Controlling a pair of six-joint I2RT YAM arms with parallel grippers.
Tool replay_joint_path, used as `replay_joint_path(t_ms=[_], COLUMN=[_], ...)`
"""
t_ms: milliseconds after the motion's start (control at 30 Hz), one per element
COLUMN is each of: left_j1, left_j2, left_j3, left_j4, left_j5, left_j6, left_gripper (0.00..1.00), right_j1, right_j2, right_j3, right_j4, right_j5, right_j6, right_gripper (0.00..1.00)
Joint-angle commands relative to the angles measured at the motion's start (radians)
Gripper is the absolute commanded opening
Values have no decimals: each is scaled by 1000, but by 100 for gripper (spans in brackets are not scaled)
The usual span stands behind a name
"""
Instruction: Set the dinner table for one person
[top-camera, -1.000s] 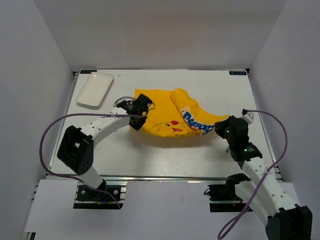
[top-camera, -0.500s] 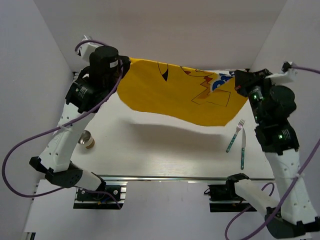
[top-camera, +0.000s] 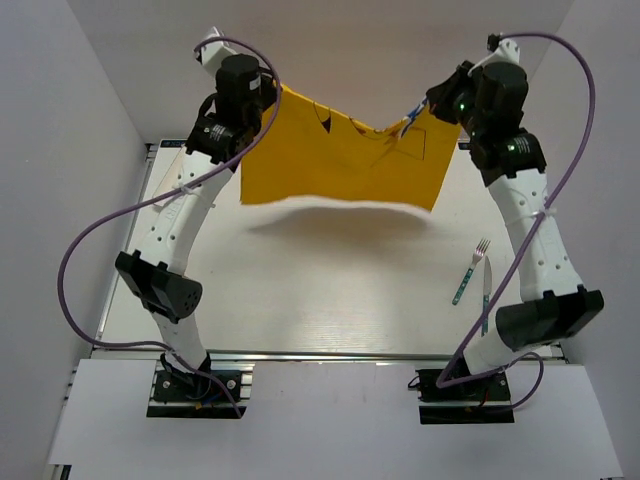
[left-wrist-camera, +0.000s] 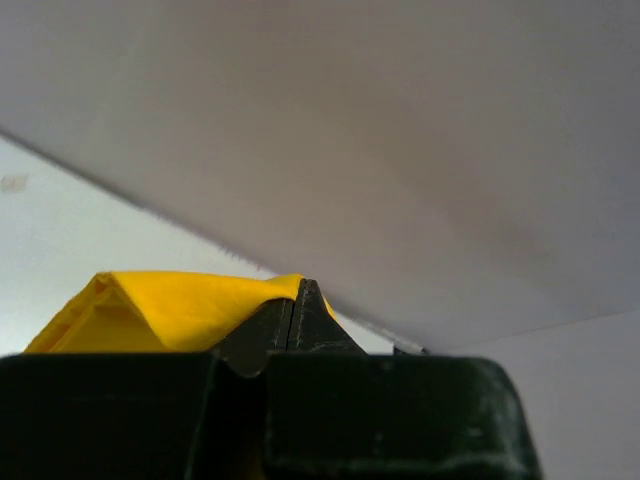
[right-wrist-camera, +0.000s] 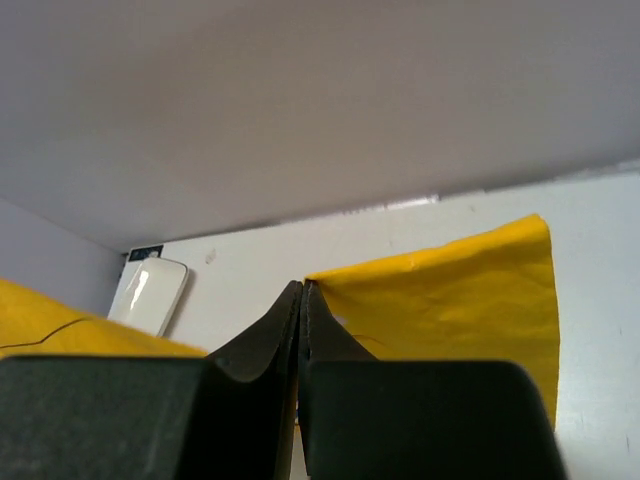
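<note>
A yellow cartoon-print cloth (top-camera: 345, 165) hangs spread in the air over the back of the white dinner table (top-camera: 330, 290). My left gripper (top-camera: 272, 92) is shut on its upper left corner. My right gripper (top-camera: 432, 103) is shut on its upper right corner. The cloth sags a little between them. In the left wrist view the closed fingertips (left-wrist-camera: 297, 290) pinch a yellow fold (left-wrist-camera: 170, 305). The right wrist view shows the right gripper (right-wrist-camera: 302, 290) shut on the cloth's edge (right-wrist-camera: 450, 300), with the tabletop (right-wrist-camera: 260, 255) below.
A teal-handled fork (top-camera: 469, 272) and a knife (top-camera: 486, 300) lie side by side near the table's right edge. A white rounded plate (right-wrist-camera: 148, 293) sits at the back left corner. Grey-white panels wall in the sides and back. Purple cables loop off both arms.
The cloth lay crumpled on the table with a gripper at each end. Both arms have since lifted it, spread it, and carried it higher and further back.
</note>
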Motion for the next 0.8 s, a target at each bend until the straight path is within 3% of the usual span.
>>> replay_joint_path(t_ms=[0,133,233,267,300,467,500,533,567,600,667,733,767], left_j1=[50,73,73,73,73,51,51,51,51,51,42,42,42], left_j2=[-3,-61,-182,-218,-256,-471,-497,-517,-540,-595,-655,-724,-740], left_j3=[106,-21,-293,-379,-546,-1014,-1076,-1198,-1249,-1330,-1391,-1434,-1432], left_j4=[194,314,446,481,538,664,661,663,655,602,531,494,433], left_j5=[129,172,191,201,204,235,258,276,289,286,278,267,260], left_j6=[103,144,132,115,88,-66,-90,-128,-150,-184,-199,-199,-198], left_gripper=[0,0,0,0,0,3,8,23,31,45,65,79,98], right_j1=[-28,-45,-57,-66,-65,-74,-74,-77,-76,-77,-77,-77,-77], right_j2=[63,116,10,-27,-62,-323,-361,-453,-507,-608,-699,-771,-776], right_j3=[207,278,73,-96,-183,-649,-811,-893,-973,-1121,-1225,-1286,-1287], right_j4=[31,-13,51,130,176,342,364,399,415,451,458,420,398], right_j5=[-79,-107,-98,-96,-102,-139,-148,-152,-150,-142,-123,-97,-95], right_j6=[-82,-112,-114,-103,-91,-7,16,41,85,99,128,118,109], right_gripper=[0,0,0,0,0,0,6,31,46,65,85,89,89])
